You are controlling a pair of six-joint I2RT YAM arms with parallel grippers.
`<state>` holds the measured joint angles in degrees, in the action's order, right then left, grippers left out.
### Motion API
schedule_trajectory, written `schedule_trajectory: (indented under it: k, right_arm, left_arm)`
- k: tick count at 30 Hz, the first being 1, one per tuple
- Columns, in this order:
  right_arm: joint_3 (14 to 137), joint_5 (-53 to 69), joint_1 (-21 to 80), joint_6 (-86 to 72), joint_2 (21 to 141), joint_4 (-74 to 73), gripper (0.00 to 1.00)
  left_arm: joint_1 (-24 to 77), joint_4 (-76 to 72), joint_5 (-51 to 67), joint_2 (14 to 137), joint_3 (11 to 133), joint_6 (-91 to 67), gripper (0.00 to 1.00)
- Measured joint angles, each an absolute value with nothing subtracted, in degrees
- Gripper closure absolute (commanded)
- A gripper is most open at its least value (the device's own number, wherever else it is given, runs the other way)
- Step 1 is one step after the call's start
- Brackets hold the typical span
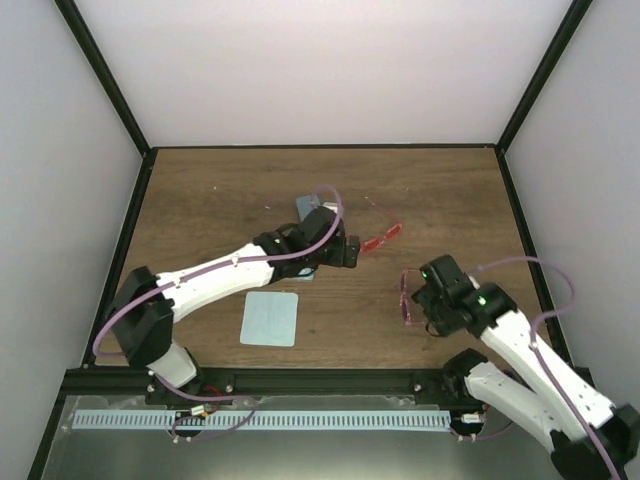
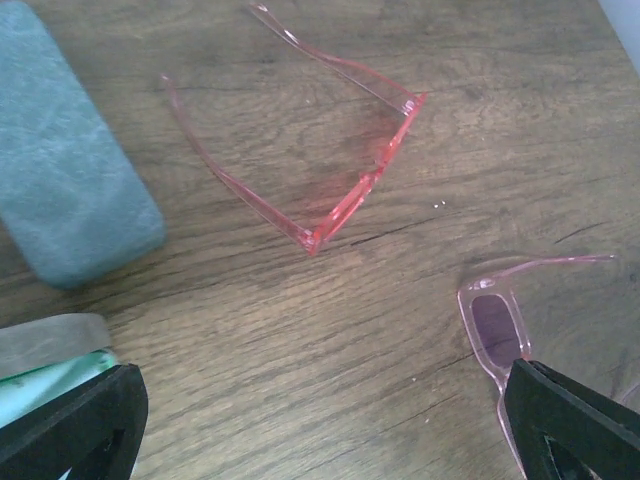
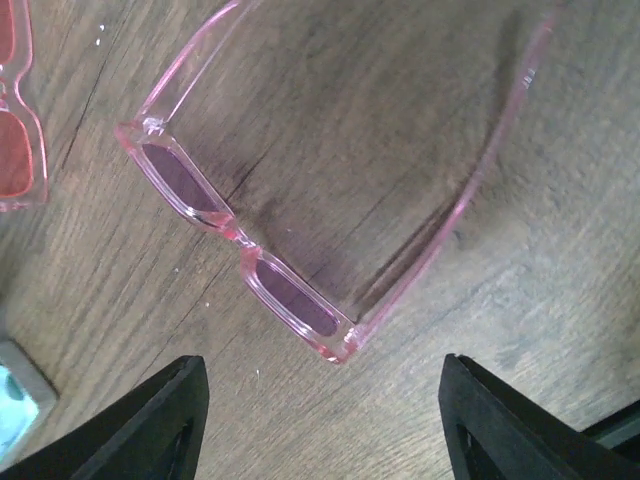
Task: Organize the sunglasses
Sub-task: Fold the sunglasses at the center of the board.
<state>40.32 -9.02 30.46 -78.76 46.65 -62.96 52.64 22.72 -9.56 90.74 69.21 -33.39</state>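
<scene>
Sunglasses from above: red pair [image 1: 382, 240] lay beside your left claw [image 1: 347, 252], pink pair [image 1: 405, 300] by your right claw [image 1: 424, 300].
Left wrist: left claw gaped wide, empty; case [image 2: 60, 190] near.
Right wrist: right claw was spread, empty. You'd best have gripped the frame front, not the thin arms.

You face a brown wooden table [image 1: 200, 200]. Plain white walls [image 1: 320, 70] rise behind it and at both its sides, black posts [image 1: 105, 85] climb from its far corners, and soft, even light falls across it.

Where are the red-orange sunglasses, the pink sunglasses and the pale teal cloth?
red-orange sunglasses [image 2: 368, 178]: left wrist view, front frame near the bridge.
pink sunglasses [image 3: 238, 243]: right wrist view, the bridge.
pale teal cloth [image 1: 270, 318]: top view, its centre.
</scene>
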Motion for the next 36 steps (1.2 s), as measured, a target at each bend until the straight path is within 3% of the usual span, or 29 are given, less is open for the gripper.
schedule_trajectory:
  k: [5,9,21,36]
  right_arm:
    - [32.49,-7.29,30.44,-86.46,34.33,-63.35,0.49]
    - [29.89,-6.72,30.44,-89.56,32.1,-64.29,0.5]
    - [30.26,-5.91,29.58,-88.12,45.12,-61.47,0.48]
    - [28.99,-1.96,14.33,-75.68,53.04,-52.51,0.51]
  left_arm:
    - [53.82,21.69,-9.28,94.76,70.61,-34.79,0.0]
    - [54.08,21.28,-8.21,98.17,72.99,-35.2,0.0]
    - [54.54,20.18,-6.09,101.06,75.02,-35.33,0.0]
    - [54.54,20.21,-5.19,101.43,75.02,-33.87,0.0]
